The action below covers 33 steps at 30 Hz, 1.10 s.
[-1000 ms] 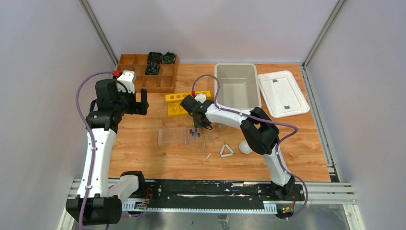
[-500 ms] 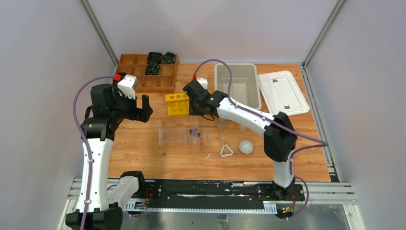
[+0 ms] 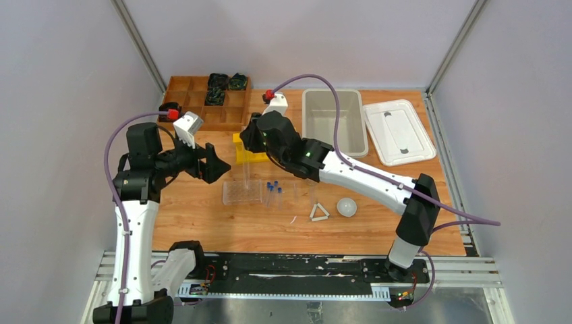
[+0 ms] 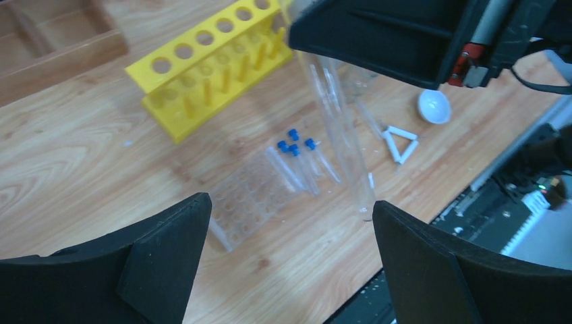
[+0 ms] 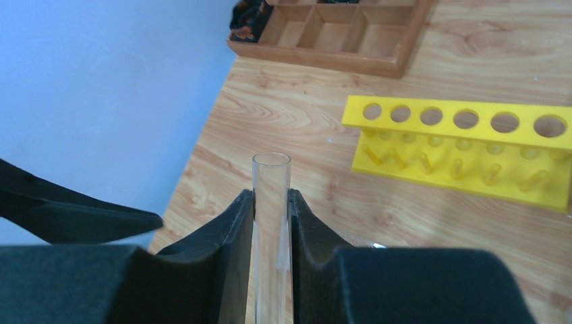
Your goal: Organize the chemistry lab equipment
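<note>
1. A wooden table (image 3: 192, 219) is seen carrying all the equipment.
2. A grey bin (image 3: 335, 125) is placed at the far side, with a white lid (image 3: 398, 131) laid flat just to its right.
3. A wooden compartment tray (image 3: 226, 116) is set at the far left corner.
4. A yellow six-hole rack (image 5: 465, 145) is stood in front of that tray.
5. The left gripper (image 4: 290, 236) is held above the table with its jaws spread wide; nothing is gripped.
6. The right gripper (image 5: 271, 202) is clamped on a long clear tube (image 5: 271, 175), gripped near its open mouth, which is seen just above the fingers. The tube is hung in the air over the near edge of the yellow rack.
7. A clear plastic tube rack (image 3: 241, 192) is laid on the table nearer the arms.
8. A white round dish (image 3: 347, 206) is found well to the right of it.
9. A white triangle frame (image 3: 319, 212) is laid just left of the dish.
10. Small blue-capped tubes (image 3: 273, 192) are laid just right of the clear rack.
</note>
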Each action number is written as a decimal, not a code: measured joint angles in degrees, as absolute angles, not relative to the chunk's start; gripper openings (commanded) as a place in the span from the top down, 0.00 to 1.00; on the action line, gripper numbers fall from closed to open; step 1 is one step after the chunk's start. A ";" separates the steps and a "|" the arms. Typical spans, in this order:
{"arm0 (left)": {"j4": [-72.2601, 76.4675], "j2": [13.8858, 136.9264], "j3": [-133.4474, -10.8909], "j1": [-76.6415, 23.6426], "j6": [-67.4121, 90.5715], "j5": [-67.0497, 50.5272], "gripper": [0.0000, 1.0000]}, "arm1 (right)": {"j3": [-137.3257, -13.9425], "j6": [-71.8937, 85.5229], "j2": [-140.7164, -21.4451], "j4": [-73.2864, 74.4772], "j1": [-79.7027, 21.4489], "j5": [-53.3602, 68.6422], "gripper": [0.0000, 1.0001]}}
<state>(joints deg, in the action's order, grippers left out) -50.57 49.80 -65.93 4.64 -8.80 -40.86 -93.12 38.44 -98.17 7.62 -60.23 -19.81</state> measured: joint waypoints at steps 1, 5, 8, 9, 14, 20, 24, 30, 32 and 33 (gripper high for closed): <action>-50.68 50.00 -65.87 4.67 -8.80 -42.41 0.07 | -93.12 38.37 -98.17 6.79 -60.51 -20.12 1.00; -50.85 51.51 -65.73 4.69 -8.49 -47.99 0.14 | -93.12 38.35 -98.17 3.46 -61.52 -20.93 1.00; -50.89 53.08 -65.47 4.69 -8.54 -50.59 0.20 | -93.12 38.33 -98.17 1.08 -62.43 -21.26 1.00; -50.89 53.49 -65.34 4.69 -8.54 -51.29 0.21 | -93.12 38.33 -98.17 0.32 -62.76 -21.28 1.00; -51.18 55.31 -65.12 4.69 -8.60 -54.41 0.31 | -93.14 38.11 -98.17 -2.42 -63.92 -21.28 1.00; -51.18 56.40 -65.08 4.69 -9.23 -54.89 0.54 | -93.14 37.21 -98.17 -4.01 -64.99 -21.37 1.00; -51.37 56.73 -64.64 4.67 -9.82 -55.13 0.74 | -93.14 36.10 -98.17 -4.91 -65.36 -21.76 1.00; -51.31 57.65 -64.47 4.75 -10.33 -55.20 0.93 | -93.14 34.13 -98.17 -5.23 -65.63 -22.11 0.73; -51.33 57.87 -64.47 4.73 -10.50 -55.37 0.96 | -93.21 33.87 -98.17 -4.84 -65.63 -22.09 0.50; -51.44 57.95 -64.47 4.73 -10.57 -55.40 0.98 | -93.47 33.80 -98.17 -4.16 -65.63 -22.06 0.43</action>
<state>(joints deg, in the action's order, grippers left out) -51.44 57.95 -64.47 4.73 -10.57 -55.40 -93.47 33.80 -98.17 -4.16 -65.63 -22.06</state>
